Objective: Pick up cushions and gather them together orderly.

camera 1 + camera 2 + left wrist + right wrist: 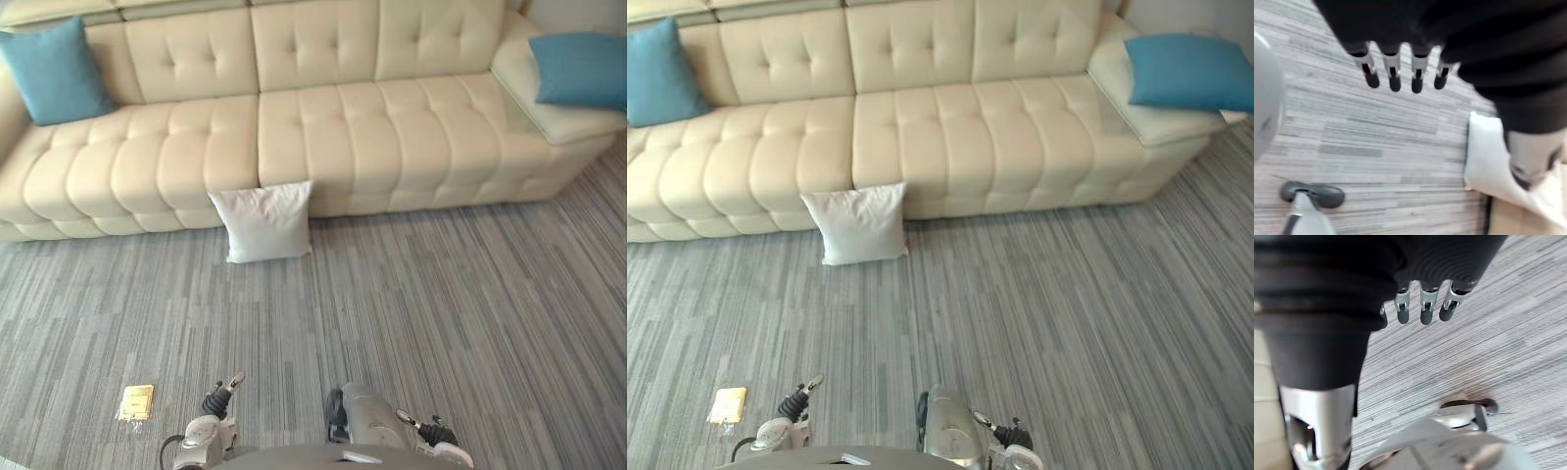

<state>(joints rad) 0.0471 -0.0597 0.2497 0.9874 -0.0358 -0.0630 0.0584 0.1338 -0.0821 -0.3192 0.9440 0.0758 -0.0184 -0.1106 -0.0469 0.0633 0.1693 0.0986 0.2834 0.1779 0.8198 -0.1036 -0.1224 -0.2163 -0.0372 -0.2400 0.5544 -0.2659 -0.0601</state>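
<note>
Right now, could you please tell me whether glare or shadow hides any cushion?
Left eye view: even light, no glare; the white cushion, left blue cushion and right blue cushion all show plainly. Left wrist view: the left hand covers part of the white cushion.

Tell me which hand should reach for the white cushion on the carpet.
Left, probably. The white cushion stands against the sofa front slightly to the robot's left, and it shows past the open left hand in its wrist view. The right hand, also open, faces carpet.
</note>
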